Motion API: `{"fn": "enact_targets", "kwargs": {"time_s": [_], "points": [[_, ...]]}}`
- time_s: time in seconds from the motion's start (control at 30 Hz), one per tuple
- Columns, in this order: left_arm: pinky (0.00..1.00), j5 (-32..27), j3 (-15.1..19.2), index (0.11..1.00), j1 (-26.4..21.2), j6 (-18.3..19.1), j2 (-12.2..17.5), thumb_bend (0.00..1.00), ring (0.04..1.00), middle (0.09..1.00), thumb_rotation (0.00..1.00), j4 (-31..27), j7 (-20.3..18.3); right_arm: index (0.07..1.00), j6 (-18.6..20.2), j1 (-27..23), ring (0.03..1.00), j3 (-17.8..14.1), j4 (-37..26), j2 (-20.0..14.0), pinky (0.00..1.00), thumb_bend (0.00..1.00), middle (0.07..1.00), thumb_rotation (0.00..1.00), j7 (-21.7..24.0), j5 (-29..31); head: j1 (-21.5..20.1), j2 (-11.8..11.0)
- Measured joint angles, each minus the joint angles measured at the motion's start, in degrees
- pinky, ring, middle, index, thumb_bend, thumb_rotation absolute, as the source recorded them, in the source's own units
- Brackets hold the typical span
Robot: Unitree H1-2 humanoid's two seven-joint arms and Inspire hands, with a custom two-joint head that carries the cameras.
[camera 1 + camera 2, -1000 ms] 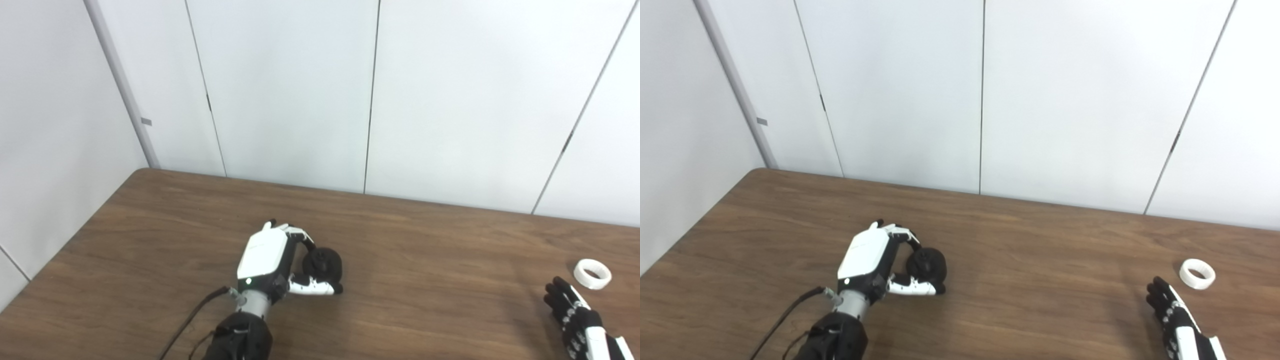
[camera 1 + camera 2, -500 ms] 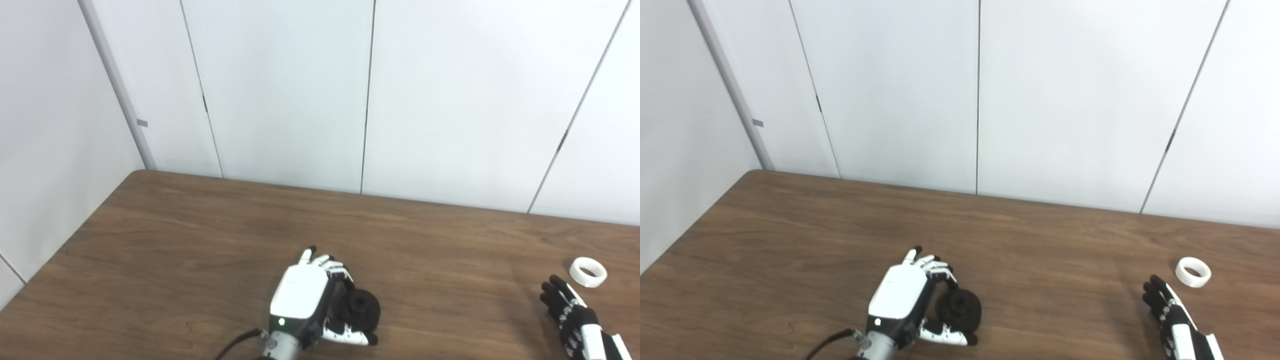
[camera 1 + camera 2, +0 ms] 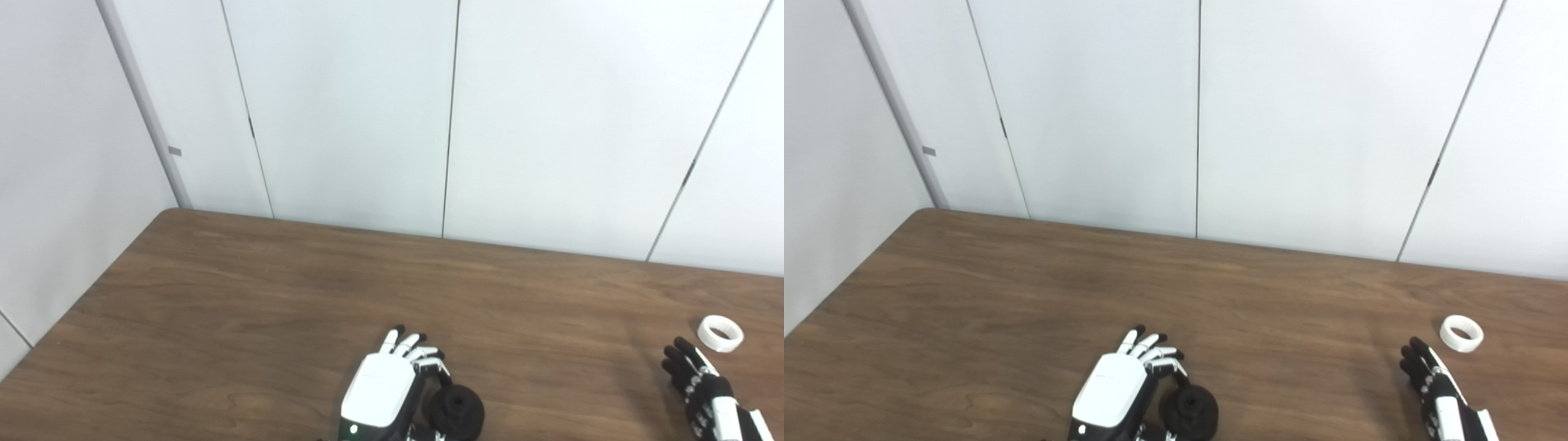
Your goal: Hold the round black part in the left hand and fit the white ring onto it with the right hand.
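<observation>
My left hand (image 3: 383, 398) is sitting at the near edge of the table (image 3: 245, 294), and the picture's bottom edge is cutting off its wrist and most of its thumb, so my arm behind it is not showing at all. The white back of the hand is facing up and the fingers (image 3: 409, 346) are pointing toward the far wall, some straight, one curling down to the right. The round black part (image 3: 457, 411) is lying just right of my palm, its lower rim cropped by the edge as well. That curled finger is touching its top, and I am cupping it against the palm side; how firmly I am gripping it is hard to make out, since the thumb is mostly hidden.

My right hand (image 3: 1434, 389) is coming in at the near right corner, and only the dark fingers and a bit of white shell are showing. The fingers are lying close together, stretched toward the far side, holding nothing.

The white ring (image 3: 1461, 333) is lying flat on the table near its right edge, just beyond my right fingertips and a little to their right, apart from them and well away from the black part.
</observation>
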Motion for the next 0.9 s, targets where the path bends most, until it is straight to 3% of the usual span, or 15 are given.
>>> {"fn": "enact_targets", "kwargs": {"time_s": [0.5, 0.83, 0.9], "points": [[1.0, -0.3, 1.8, 0.483, 1.6, -2.7, 0.5, 0.52, 0.897, 0.795, 0.05, -0.1, -0.6, 0.906, 9.3, 1.0, 0.916, 2.6, -7.9, 3.0, 1.0, 0.55, 0.902, 1.0, -3.6, -2.3, -9.0, 6.1], [1.0, -1.7, 3.4, 0.483, 1.8, -4.2, 1.0, 0.52, 0.896, 0.791, 0.05, -0.2, -2.2, 0.908, 13.0, 1.0, 0.916, 3.7, -10.5, 3.5, 0.98, 0.57, 0.909, 1.0, -4.7, -5.1, -12.0, 8.3], [1.0, -1.7, 3.7, 0.483, 1.9, -4.4, 1.1, 0.52, 0.89, 0.785, 0.05, -0.3, -2.3, 0.904, 13.5, 1.0, 0.93, 3.9, -10.9, 3.5, 0.99, 0.57, 0.914, 0.95, -4.7, -5.6, -12.5, 8.6]]}}
